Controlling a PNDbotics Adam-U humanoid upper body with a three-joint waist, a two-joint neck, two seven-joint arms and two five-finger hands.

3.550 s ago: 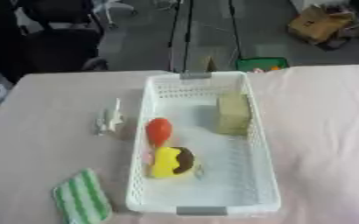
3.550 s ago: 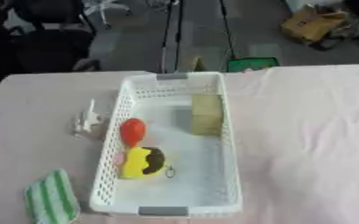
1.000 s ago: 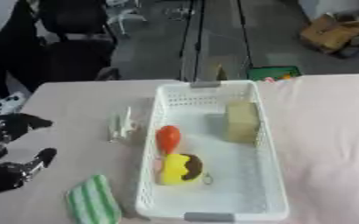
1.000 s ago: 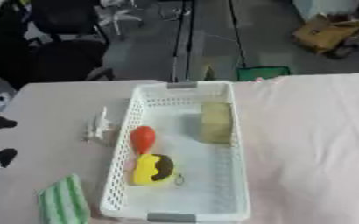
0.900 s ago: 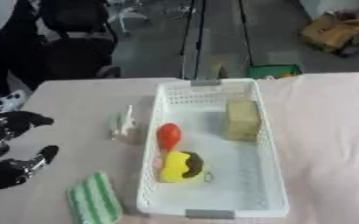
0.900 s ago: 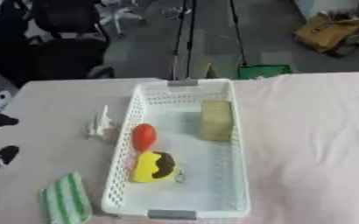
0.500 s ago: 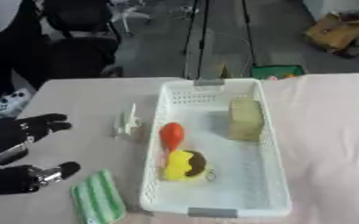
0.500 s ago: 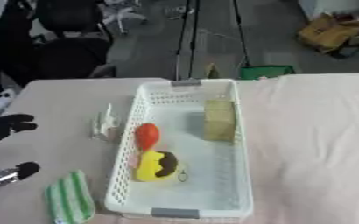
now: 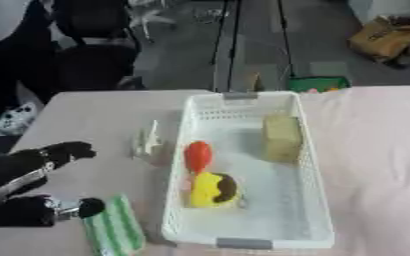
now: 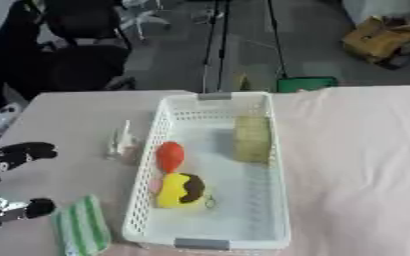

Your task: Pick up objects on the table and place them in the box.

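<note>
- Table [image 9: 86, 125] covered in a pale pinkish cloth fills the lower part of both views, lying a little askew.
- White slatted box [image 9: 318, 200] stands lengthwise at the middle of the table, its near end by the bottom edge.
- Inside the box: a tan sponge-like block [image 9: 281, 138] against the right wall at the far half, a red-orange oval thing [image 9: 197, 155] by the left wall, and a yellow toy with a dark brown patch [image 9: 212, 189] just nearer than it.
- Small whitish thing [image 9: 146, 143] lies on the cloth just left of the box.
- Green-and-white striped cloth [image 9: 113, 231] lies by the box's near left corner.
- Left hand [image 9: 29, 185], black, shows at the lower left, fingers spread and holding nothing, thumb tip near the striped cloth.
- Beyond the table: grey floor, a black chair [image 9: 90, 47], a thin dark stand [image 9: 219, 45], a green item [image 9: 318, 83] and a brown cardboard box [image 9: 385, 37].
</note>
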